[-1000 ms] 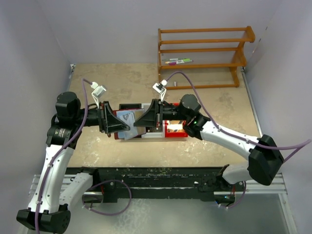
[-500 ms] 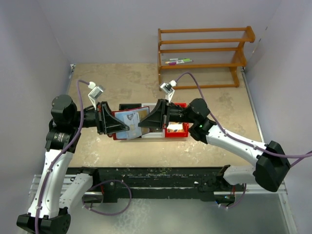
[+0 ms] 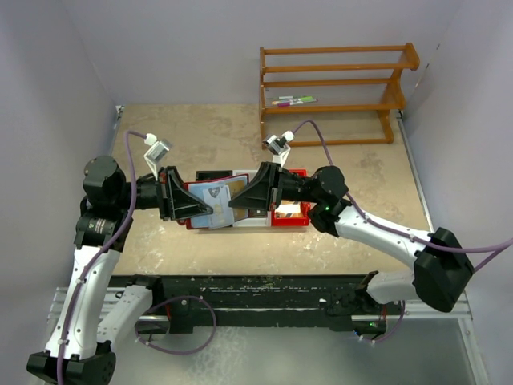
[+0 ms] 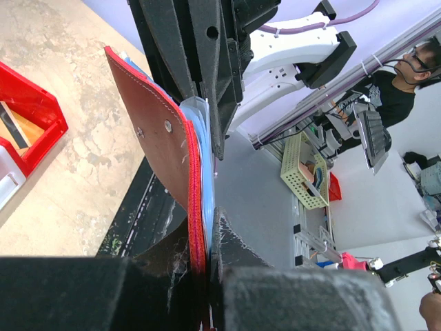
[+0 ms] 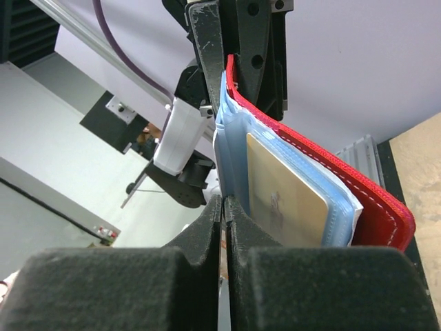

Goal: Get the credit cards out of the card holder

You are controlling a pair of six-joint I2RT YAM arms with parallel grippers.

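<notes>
Both nearly shut on the card holder: from above, left gripper pinches its 9 o'clock edge, right gripper its 3 o'clock sleeves.

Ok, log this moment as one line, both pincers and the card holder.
left pincer: shut on card holder edge | right pincer: shut on its blue sleeve | tan card: in sleeve, not yet out

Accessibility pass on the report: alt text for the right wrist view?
Right hand pinches a blue-grey inner sleeve of the maroon card holder, seen edge-on; a tan card sits in a sleeve. Left hand clamps the far end.
</notes>
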